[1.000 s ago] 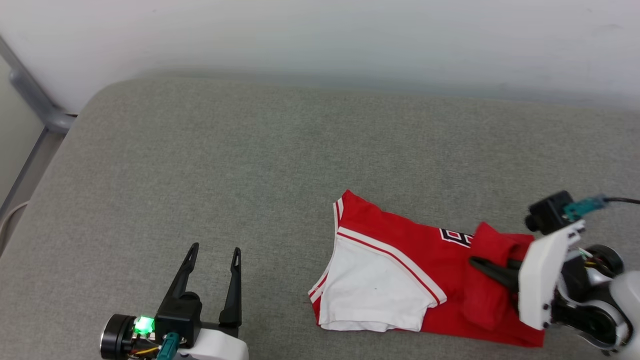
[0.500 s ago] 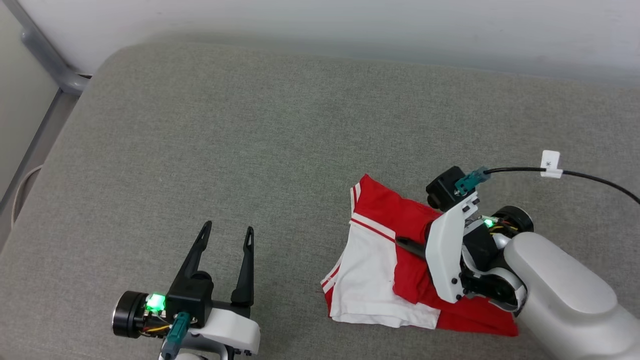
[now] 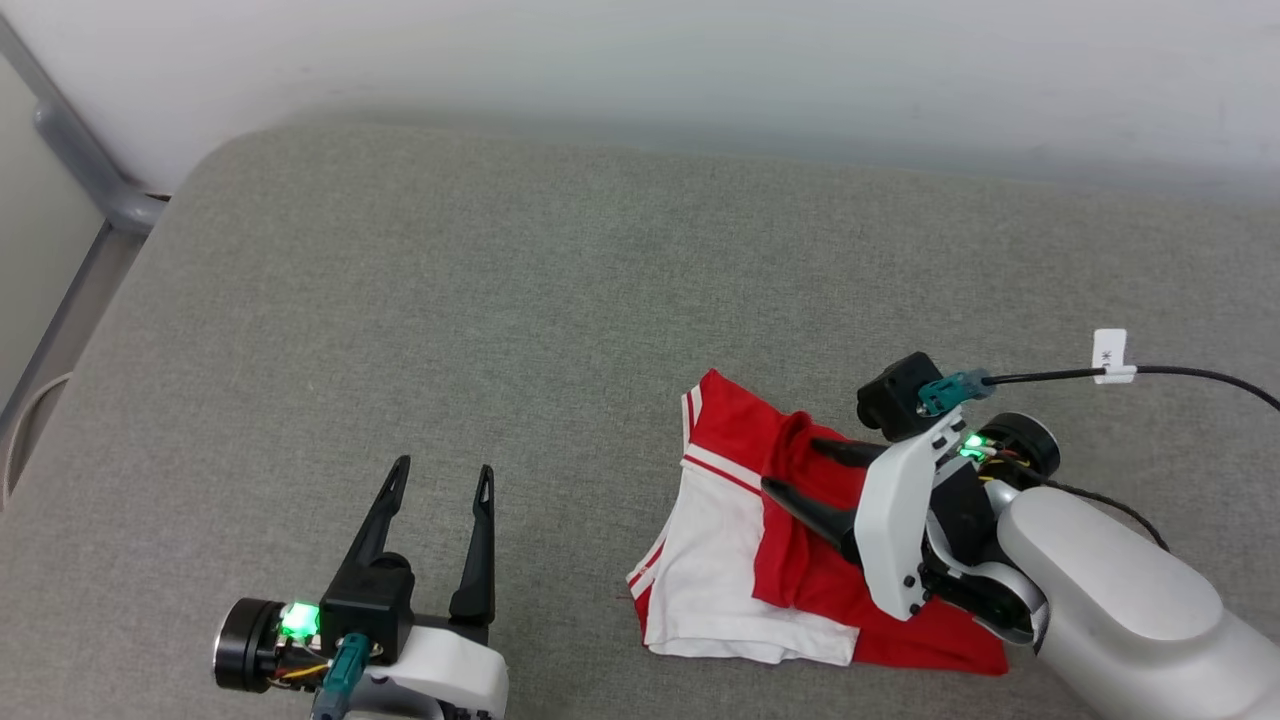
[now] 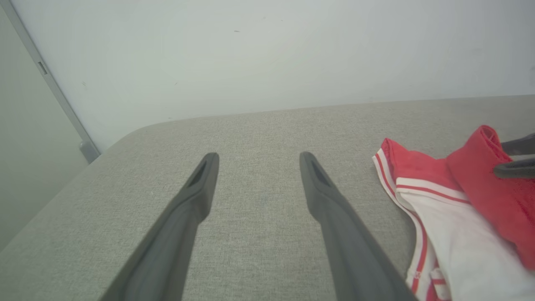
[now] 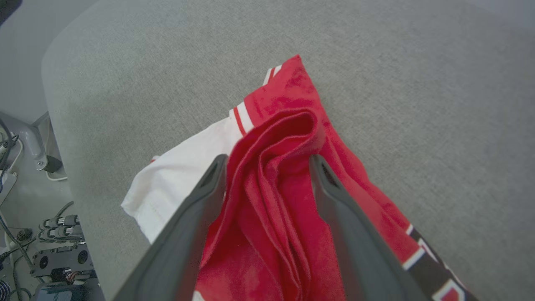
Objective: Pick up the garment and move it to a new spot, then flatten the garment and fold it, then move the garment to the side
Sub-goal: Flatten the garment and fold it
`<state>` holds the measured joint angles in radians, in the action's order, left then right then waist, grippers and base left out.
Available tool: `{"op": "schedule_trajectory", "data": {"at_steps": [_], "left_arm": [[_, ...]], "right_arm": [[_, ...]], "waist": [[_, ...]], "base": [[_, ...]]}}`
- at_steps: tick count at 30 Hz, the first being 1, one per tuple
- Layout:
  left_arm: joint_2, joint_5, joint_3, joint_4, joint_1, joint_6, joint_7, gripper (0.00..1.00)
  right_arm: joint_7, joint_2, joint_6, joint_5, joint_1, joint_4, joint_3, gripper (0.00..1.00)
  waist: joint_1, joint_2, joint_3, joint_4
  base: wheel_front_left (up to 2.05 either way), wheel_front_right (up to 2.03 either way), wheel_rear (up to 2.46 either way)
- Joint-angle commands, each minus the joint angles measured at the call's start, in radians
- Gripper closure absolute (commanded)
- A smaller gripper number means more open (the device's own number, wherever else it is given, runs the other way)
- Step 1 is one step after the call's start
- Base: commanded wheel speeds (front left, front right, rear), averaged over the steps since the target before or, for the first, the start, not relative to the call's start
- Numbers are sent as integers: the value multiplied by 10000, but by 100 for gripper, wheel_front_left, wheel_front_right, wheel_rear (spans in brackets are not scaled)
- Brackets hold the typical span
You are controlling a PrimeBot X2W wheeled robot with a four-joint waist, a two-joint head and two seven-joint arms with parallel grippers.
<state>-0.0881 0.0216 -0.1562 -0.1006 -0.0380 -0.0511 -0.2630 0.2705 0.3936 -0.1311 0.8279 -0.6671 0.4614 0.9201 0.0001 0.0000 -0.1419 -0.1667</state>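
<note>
Grey cushion [image 3: 500,300] under a pale wall [image 3: 700,70]: from the head view we see the garment [image 3: 730,560] lying at 4 o'clock, our right hand [image 3: 790,465] spread wide around a raised red fold, and our left hand [image 3: 443,467] wide and empty at 7 o'clock. Left wrist view: the garment [image 4: 443,217] lies at 3 o'clock. Right wrist view: the fold bunches between the parted jaws.

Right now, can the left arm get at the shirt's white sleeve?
Probably yes: left claw open, bare cushion between it and the white sleeve; right claw sits over the red fold.

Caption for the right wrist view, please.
Right claw open astride a bunched red fold of the garment on the grey cushion.
</note>
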Motion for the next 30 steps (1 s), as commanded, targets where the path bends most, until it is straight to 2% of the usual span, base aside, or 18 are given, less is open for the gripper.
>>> {"op": "schedule_trajectory", "data": {"at_steps": [1,4,5,8,15,18,22,25,30], "left_arm": [[-64,-14,61,7,182,1,-22,0],[-77,2,119,25,286,-11,-22,0],[-93,21,154,43,388,13,-22,0],[-117,29,192,58,474,40,-22,0],[-177,51,340,115,747,65,-22,0],[-204,56,411,137,873,71,-22,0],[-203,40,460,155,982,95,-22,0],[-217,25,502,192,1076,97,-22,0],[-293,0,614,415,1360,16,-22,0]], "right_arm": [[-374,183,9,7,69,-304,-16,0],[-917,444,10,-60,223,-614,-181,0],[-1534,702,10,-267,373,-865,-417,0],[-2138,816,9,-515,558,-992,-776,0],[-4538,813,10,-2088,1597,-890,-2763,0],[-5107,499,10,-2789,2214,-778,-3864,0],[-5337,-66,10,-3841,3207,-1014,-5621,0],[-5355,-659,10,-4760,4015,-1847,-7010,0],[-5348,-1636,10,-6162,5520,-3468,-8347,0]], "waist": [[-1,0,234,181],[-1,0,392,314],[-1,0,530,449],[-1,0,656,577],[-1,0,1035,981],[-1,0,1187,1109],[-1,0,1324,1203],[-1,0,1390,1250],[-1,0,1481,1364]], "base": [[0,0,0],[0,0,0],[0,0,0],[0,0,0],[0,0,0],[0,0,0],[0,0,0],[0,0,0],[0,0,0]]}}
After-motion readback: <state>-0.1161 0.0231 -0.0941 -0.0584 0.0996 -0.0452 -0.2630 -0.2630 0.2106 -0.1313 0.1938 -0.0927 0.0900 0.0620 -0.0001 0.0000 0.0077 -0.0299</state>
